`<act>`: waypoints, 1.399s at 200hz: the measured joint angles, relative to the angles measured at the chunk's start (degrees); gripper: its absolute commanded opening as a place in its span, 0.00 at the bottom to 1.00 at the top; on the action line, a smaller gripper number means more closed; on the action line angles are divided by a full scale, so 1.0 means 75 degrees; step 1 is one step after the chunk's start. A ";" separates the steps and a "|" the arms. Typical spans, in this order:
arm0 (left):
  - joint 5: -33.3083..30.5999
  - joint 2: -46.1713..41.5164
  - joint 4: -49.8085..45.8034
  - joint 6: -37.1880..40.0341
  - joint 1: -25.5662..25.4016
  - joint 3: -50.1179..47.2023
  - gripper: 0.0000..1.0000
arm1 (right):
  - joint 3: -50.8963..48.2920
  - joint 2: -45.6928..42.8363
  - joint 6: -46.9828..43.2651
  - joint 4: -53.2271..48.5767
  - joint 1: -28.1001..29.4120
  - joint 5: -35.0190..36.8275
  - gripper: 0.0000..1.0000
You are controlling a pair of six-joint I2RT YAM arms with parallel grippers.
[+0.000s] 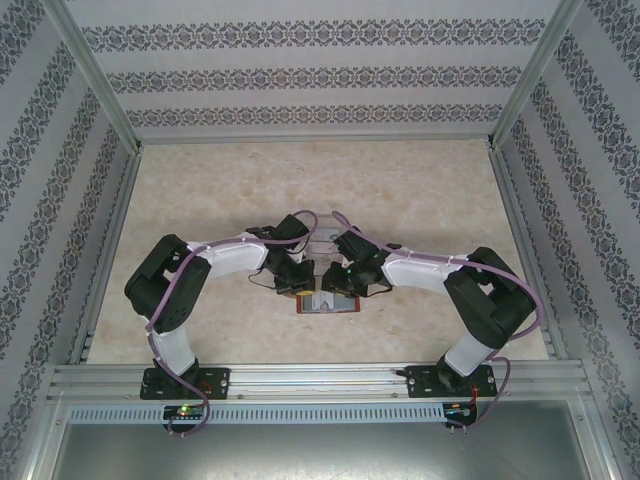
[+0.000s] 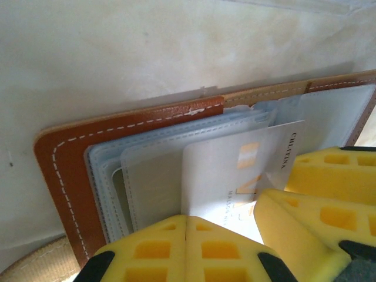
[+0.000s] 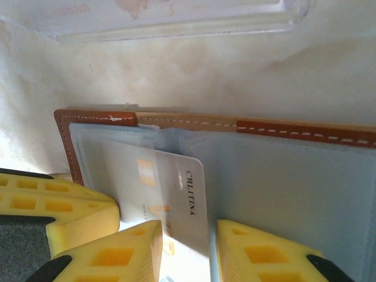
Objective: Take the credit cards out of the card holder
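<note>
Left gripper (image 2: 186, 222): clenched, its two yellow pads flush together with no gap. It sits over the far part of the open card holder (image 2: 59, 170), over the left half's stacked pockets. Whether a pocket edge is nipped between the pads cannot be told.
Right gripper (image 3: 189, 232): released, with the jaws standing apart. The near end of one credit card (image 3: 176, 188) lies in the gap. Contact with the pads cannot be determined.
Credit card: pale, part-way out of a grey-blue pocket beside the fold, its near end clear of the pocket.
Writing: "CHLITINA" in dark capitals along the card's short edge. There is an orange-gold block mark on its face. The smaller lines beneath are too blurred to read.
Card holder: reddish-brown leather with white stitching. It lies open on the table (image 1: 200, 200), near centre, between the two grippers.
Left wrist view adds: several layered translucent pockets on the left half, and the right gripper's yellow fingers (image 2: 329, 176) at right.
Right wrist view adds: a clear plastic tray (image 3: 176, 23) just beyond the holder's far edge, and the wide plain pocket of the right half.
Top view adds: both arms bent inward, wrists meeting over the holder. No lettering is legible there.
</note>
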 measured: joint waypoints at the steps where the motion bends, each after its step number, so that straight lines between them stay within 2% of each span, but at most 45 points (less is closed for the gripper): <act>1: 0.0000 0.0000 0.0000 0.0003 0.0000 0.0003 0.01 | -0.0015 0.0000 -0.0003 0.0017 -0.0006 -0.0006 0.28; 68: 0.0020 0.0017 -0.0012 0.0085 0.0003 0.0009 0.01 | -0.0423 -0.0184 0.0166 0.0793 -0.0096 -0.0358 0.22; 148: 0.0023 0.0058 -0.0029 0.0134 0.0000 0.0050 0.01 | -0.0533 -0.0525 0.0122 0.0848 -0.0195 -0.0294 0.10; 280: 0.0026 0.0119 -0.0076 0.0166 0.0000 0.0137 0.01 | 0.0341 -0.0723 -0.1035 -0.1396 -0.0187 0.1297 0.07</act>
